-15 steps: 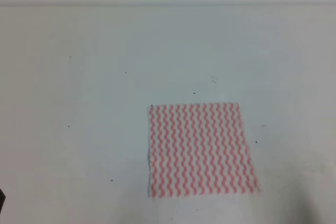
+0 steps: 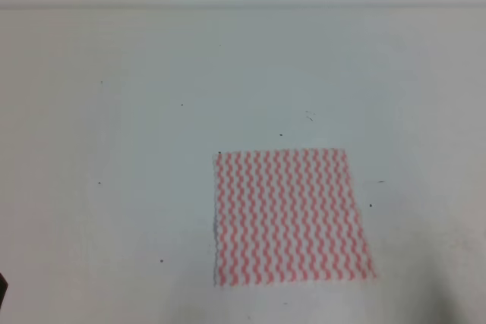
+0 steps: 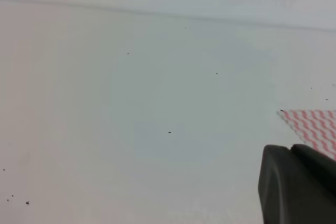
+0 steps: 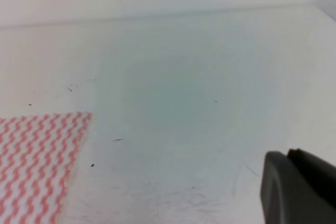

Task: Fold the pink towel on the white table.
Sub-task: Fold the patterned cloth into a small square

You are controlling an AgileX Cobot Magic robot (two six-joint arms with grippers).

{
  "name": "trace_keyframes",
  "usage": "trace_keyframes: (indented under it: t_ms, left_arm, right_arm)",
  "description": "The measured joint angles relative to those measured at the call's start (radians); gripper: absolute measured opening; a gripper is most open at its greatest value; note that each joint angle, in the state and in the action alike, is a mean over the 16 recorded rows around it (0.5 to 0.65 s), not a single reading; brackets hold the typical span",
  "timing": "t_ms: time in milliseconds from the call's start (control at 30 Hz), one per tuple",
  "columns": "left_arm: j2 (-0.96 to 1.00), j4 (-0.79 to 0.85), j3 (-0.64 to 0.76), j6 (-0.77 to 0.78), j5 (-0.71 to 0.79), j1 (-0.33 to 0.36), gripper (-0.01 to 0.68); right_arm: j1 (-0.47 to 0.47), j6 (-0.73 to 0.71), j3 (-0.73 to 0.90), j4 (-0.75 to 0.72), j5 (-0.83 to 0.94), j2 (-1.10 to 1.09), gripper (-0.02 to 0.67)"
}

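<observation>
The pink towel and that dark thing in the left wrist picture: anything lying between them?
Nothing: the left wrist view shows only bare white table between the pink towel and the left gripper.

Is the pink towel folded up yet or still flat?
Spread flat. The pink towel lies as one open square on the white table, all four corners showing, no layer doubled over.

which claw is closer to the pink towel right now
Hard to call. The pink towel shows at the right edge of the left wrist view and the lower left of the right wrist view. Both dark fingers of each claw show, neither touching it.
</observation>
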Motion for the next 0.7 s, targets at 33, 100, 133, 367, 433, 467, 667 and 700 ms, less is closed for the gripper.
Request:
trace_keyframes:
  t_ms: [33, 100, 133, 367, 433, 467, 667, 700]
  left_arm:
    - [0.0, 0.0, 0.0, 0.0, 0.0, 0.0, -0.004]
    - [0.0, 0.0, 0.0, 0.0, -0.001, 0.0, -0.004]
    - [0.002, 0.0, -0.002, 0.0, -0.001, 0.0, -0.004]
    - [-0.002, -0.001, 0.002, 0.0, -0.002, 0.0, -0.004]
    - [-0.005, -0.002, 0.005, 0.0, -0.007, 0.0, -0.004]
    - [-0.007, -0.002, 0.005, 0.0, -0.008, 0.0, -0.004]
    - [-0.004, -0.021, 0.003, -0.006, -0.036, 0.0, -0.004]
    - [-0.004, -0.03, 0.003, -0.009, -0.047, 0.0, -0.004]
  right_arm:
    - [0.0, 0.0, 0.0, 0.0, 0.0, 0.0, -0.017]
    - [0.0, 0.0, 0.0, 0.0, 0.0, 0.0, -0.017]
    - [0.0, 0.0, 0.0, 0.0, 0.0, 0.0, -0.017]
    - [0.0, 0.0, 0.003, 0.0, -0.002, -0.002, -0.018]
    - [0.0, 0.0, 0.003, 0.0, -0.002, -0.002, -0.018]
    - [0.0, 0.0, 0.003, 0.0, -0.003, -0.002, -0.018]
    - [0.0, 0.0, -0.001, 0.015, -0.019, 0.004, -0.018]
    - [0.0, 0.0, -0.001, 0.036, -0.027, 0.004, -0.018]
